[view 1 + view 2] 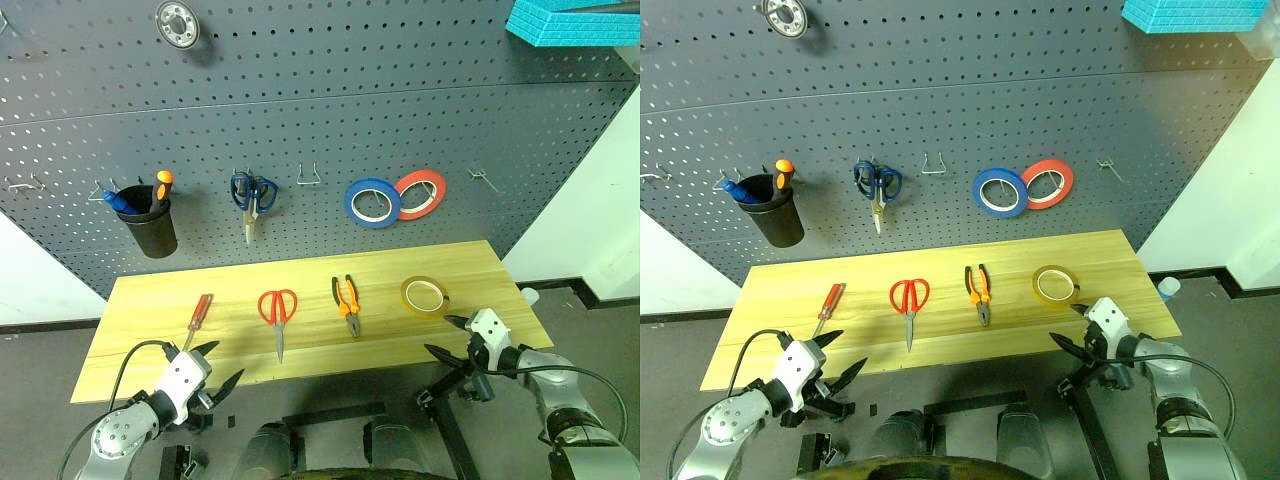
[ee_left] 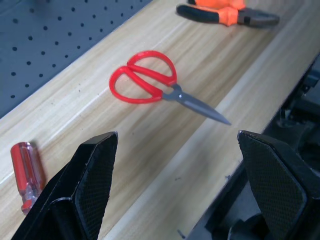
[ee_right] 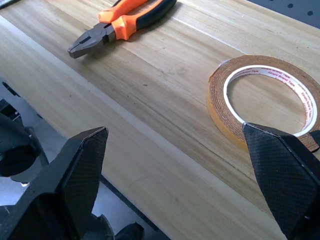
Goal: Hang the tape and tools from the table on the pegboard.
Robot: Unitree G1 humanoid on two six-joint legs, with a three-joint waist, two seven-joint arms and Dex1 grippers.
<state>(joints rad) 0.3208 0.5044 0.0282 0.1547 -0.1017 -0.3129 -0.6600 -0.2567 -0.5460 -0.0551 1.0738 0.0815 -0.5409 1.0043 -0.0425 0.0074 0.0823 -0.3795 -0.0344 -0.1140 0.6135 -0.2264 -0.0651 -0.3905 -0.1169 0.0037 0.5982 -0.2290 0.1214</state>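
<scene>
Both grippers hang open, the left only partly, and empty off the table's (image 1: 140, 330) near edge, left gripper (image 1: 211, 368) just short of the screwdriver (image 1: 197, 320) and scissors (image 1: 279, 312), right gripper (image 1: 447, 338) right beside the tape (image 1: 425, 296), pliers (image 1: 347, 303) further over.

On the table (image 1: 130, 330), four things are laid in a row, well apart: from left to right, the screwdriver (image 1: 198, 318), scissors (image 1: 278, 315), pliers (image 1: 347, 304) and tape (image 1: 425, 296). Behind it, the pegboard (image 1: 300, 120) is mounted.
</scene>
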